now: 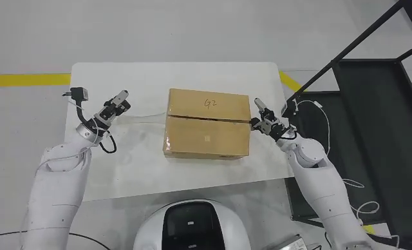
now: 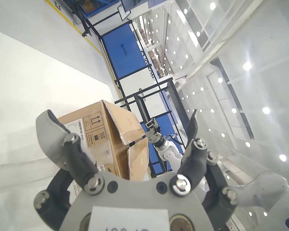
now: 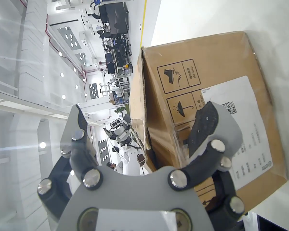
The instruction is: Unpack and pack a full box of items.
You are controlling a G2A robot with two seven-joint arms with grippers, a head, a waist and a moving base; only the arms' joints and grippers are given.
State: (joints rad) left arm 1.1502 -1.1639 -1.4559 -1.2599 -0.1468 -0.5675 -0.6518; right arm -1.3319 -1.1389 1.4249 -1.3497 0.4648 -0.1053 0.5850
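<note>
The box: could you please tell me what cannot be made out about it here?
Contents: hidden inside the closed box, top view.
Part of its near end: behind the left gripper, left wrist view.
Part of its label: behind a right gripper finger, right wrist view.

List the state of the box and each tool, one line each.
box, closed, upright on the table.
left tool, open, empty, apart from the box.
right tool, open, empty, close by the box's end; contact unclear.
</note>
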